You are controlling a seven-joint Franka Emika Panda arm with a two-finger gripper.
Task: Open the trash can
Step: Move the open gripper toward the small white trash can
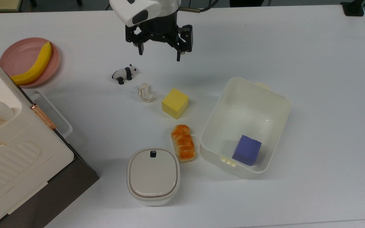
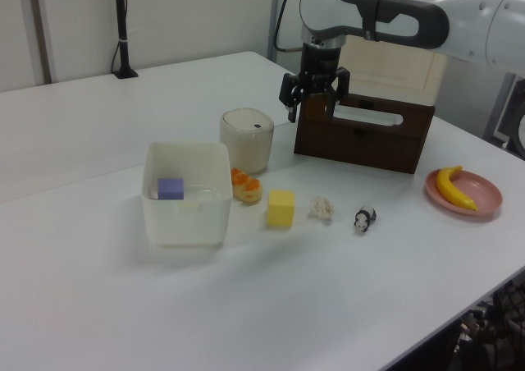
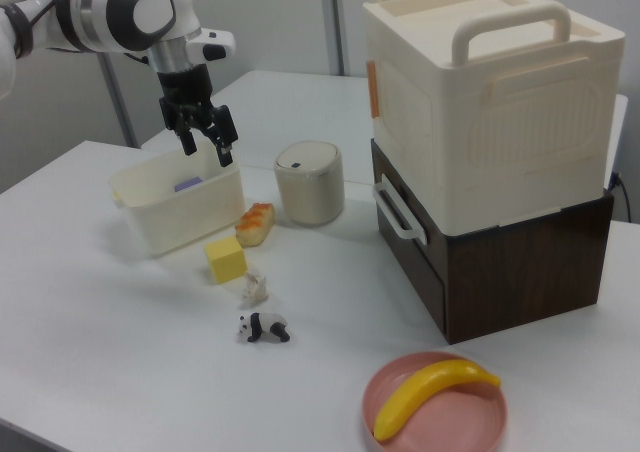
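The trash can [image 1: 153,175] is a small cream-white bin with a beige lid lying flat and shut. A small black button [image 1: 153,154] sits at the lid's far edge in the top view. The bin stands near the table's front edge in the top view, and it also shows as the trash can [image 2: 247,139] and the trash can [image 3: 310,182]. My gripper [image 1: 159,54] hangs open and empty well above the table, far behind the bin in the top view. It hovers near the panda and the paper ball. It also appears as the gripper [image 2: 310,108] and the gripper [image 3: 206,150].
A bread roll [image 1: 183,143] lies just right of the bin in the top view. Beyond it is a cream tub [image 1: 249,107] holding a purple cube [image 1: 246,150]. A yellow cube [image 1: 175,103], crumpled paper [image 1: 145,92] and a toy panda [image 1: 124,74] lie mid-table. A big cream appliance [image 1: 8,152] and a pink plate [image 1: 11,53] with a banana [image 1: 35,65] fill the top view's left.
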